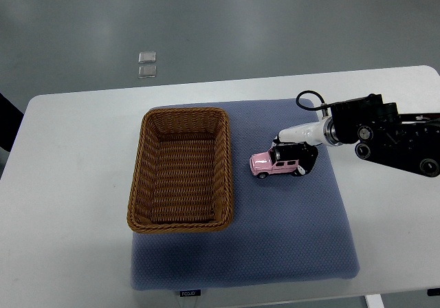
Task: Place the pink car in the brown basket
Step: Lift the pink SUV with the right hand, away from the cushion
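Observation:
The pink car [273,164], a toy with a black roof, sits on the blue-grey mat [289,232] just right of the brown basket [144,184]. The woven, rectangular basket is empty and lies on the mat's left part. My right hand [297,148] reaches in from the right edge. Its white wrist [300,133] lies beyond the car and its black fingers are against the car's rear, so the hand is closed on the car. The car's wheels look level with the mat. My left arm is not in view.
The mat lies on a white table [69,184] with rounded corners. The right arm's black forearm [392,139] and a looped cable [309,102] hang over the table's right side. Two small clear squares [147,64] lie on the grey floor beyond. A dark shape [7,122] shows at the left edge.

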You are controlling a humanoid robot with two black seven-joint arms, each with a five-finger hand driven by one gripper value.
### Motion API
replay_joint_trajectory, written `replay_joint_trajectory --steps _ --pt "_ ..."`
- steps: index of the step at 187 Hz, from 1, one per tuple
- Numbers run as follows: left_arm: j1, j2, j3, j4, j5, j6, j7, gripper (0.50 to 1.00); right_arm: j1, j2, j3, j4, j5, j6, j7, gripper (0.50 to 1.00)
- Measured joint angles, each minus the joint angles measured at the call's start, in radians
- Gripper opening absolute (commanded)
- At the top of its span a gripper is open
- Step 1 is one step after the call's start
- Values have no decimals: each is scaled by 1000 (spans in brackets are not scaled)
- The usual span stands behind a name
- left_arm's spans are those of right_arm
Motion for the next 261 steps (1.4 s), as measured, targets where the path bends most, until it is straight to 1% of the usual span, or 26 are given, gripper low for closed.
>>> replay_joint_trajectory --steps 150,186,217,261 --pt "0 0 0 0 0 0 0 1000 57 -56 21 -1 20 6 9 500" --pt "0 0 0 0 0 0 0 1000 66 -62 74 -8 21 10 10 500" --pt "0 0 0 0 0 0 0 1000 122 -60 84 -10 34 14 10 500" --pt "1 0 0 0 0 0 0 1000 212 -29 86 -29 66 32 11 500"
